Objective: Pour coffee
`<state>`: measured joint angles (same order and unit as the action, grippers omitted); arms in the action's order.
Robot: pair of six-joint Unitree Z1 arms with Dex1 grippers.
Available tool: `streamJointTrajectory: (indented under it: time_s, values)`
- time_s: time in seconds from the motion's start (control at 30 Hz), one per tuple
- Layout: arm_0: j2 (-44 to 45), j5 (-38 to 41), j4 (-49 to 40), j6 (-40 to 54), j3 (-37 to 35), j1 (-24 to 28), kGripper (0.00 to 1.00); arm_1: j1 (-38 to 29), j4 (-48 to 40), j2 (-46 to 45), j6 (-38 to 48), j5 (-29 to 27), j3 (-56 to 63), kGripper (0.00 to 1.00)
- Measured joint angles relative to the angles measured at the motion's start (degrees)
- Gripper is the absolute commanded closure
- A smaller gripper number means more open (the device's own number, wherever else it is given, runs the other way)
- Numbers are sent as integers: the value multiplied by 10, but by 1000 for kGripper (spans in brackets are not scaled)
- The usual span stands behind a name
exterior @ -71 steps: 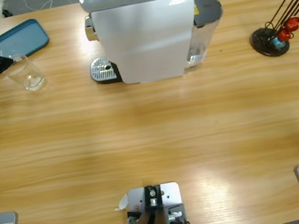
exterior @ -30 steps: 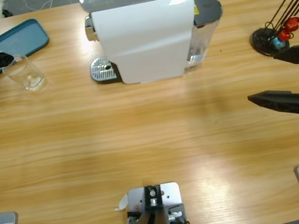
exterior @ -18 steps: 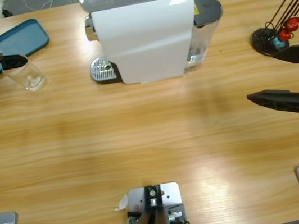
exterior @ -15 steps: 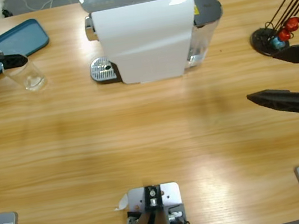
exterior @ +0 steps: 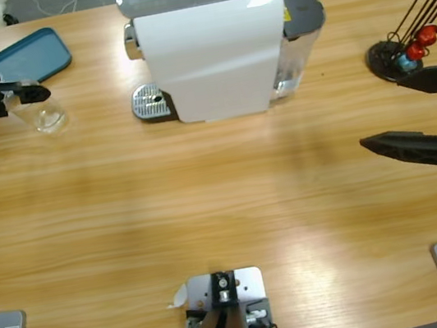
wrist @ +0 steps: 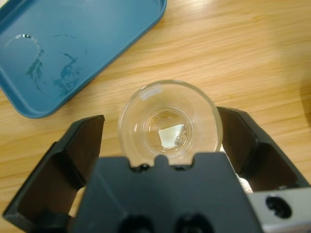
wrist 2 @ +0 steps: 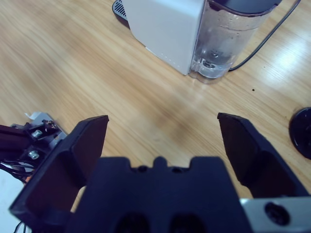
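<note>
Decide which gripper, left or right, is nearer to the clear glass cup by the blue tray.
Left. The left gripper sits around the clear glass cup, one open jaw on each side of it. The right gripper is far across the table, near the capsule stand.

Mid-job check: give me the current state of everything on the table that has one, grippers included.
Glass cup: upright, holds no coffee, between the left jaws.
Left gripper: open around the cup, jaws clear of its wall.
Right gripper: open, holding nothing.
Blue tray: flat, wet smears inside.
Coffee machine: nothing on its drip grate.
Capsule rack: upright, holding red and blue capsules.
</note>
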<state>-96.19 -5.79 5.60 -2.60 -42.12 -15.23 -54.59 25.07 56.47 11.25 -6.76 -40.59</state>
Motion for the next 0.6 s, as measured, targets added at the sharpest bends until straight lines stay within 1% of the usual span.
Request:
streamJointTrajectory:
  time_s: [0.2,0.23,0.3,0.33,0.37,0.43,0.47,0.53,0.6]
  values:
    - [-22,0,15,-1,0,-6,50,5,0,0,-2,2,0,0]
    - [-26,0,17,-2,0,-6,49,6,0,0,-3,2,0,0]
    - [-32,0,21,-4,0,-7,13,7,0,0,-3,3,0,0]
    - [-34,0,22,-6,0,-7,21,8,0,0,-3,3,0,0]
    - [-36,0,23,-8,0,-7,112,9,0,0,-3,3,0,0]
    - [-39,0,24,-11,0,-7,520,9,0,0,-3,3,0,0]
    - [-41,0,24,-13,0,-7,691,10,0,0,-3,3,0,0]
    - [-42,0,25,-15,0,-7,986,10,0,0,-3,4,0,5]
    - [-42,0,25,-15,1,-8,1000,10,0,0,-3,4,0,12]
